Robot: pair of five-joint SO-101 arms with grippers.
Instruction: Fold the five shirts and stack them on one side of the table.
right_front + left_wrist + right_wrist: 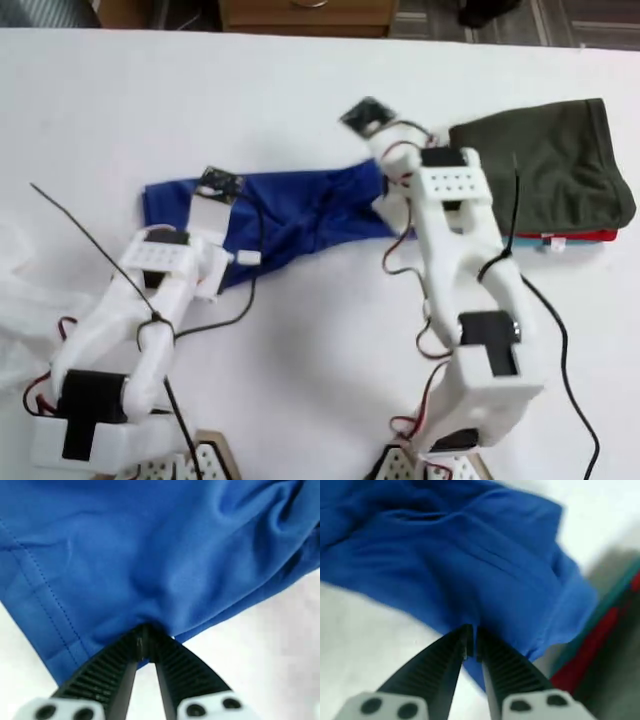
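While both arms lean in from the bottom edge of the high view, a blue shirt (300, 215) lies crumpled in a long band across the middle of the white table (200, 90), running from centre-left to just right of centre. The left arm (150, 290) rises from the lower left corner, and its wrist sits over the left end of the band. In the left wrist view the left gripper (144, 642) is clenched on the hem of the blue shirt (150, 545), its ribbed black fingers (107, 667) meeting at their tips with cloth pinched between them.

The right arm (460, 230) stands at lower right and its wrist is over the band's right end. In the right wrist view the right gripper (471, 642) is likewise clamped on an edge of the blue shirt (470, 560).

At the upper right of the high view sits a stack, close beside the right end of the blue shirt: a folded dark green shirt (545, 165) on top, a red shirt (585, 236) under it, and a teal shirt (530, 243) edge peeking out below.
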